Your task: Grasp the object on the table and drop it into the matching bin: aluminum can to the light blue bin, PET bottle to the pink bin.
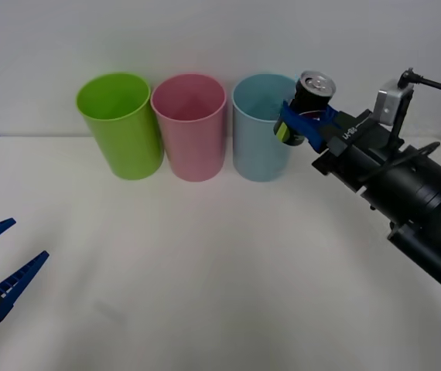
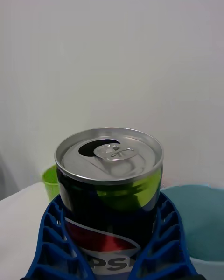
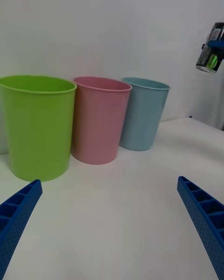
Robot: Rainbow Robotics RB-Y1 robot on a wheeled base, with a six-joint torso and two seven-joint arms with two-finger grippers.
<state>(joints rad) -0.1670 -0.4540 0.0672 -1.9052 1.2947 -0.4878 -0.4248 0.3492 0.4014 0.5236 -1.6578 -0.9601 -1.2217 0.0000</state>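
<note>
Transport is the step in hand: the right claw (image 1: 304, 117) is clenched on the aluminum can (image 1: 310, 98) and holds it in the air, well above the counter (image 1: 220, 255), at about 2 o'clock from the light blue bin (image 1: 261, 127), just beside its rim. To do it well, I judge the claw should bring the can toward 9 o'clock until it hangs over the middle of the bin's mouth, and release only there, so that the can does not strike the rim or fall outside. The pink bin (image 1: 189, 126) stands close at 9 o'clock of the blue one, so overshooting is a risk.

The can is short and black, with a silver top and an opened pull-tab, a green band and a red-white-blue mark. It sits tilted between the blue ribbed fingers (image 2: 51, 235).

The left claw (image 1: 0, 267) waits released at 8 o'clock of the counter.
</note>
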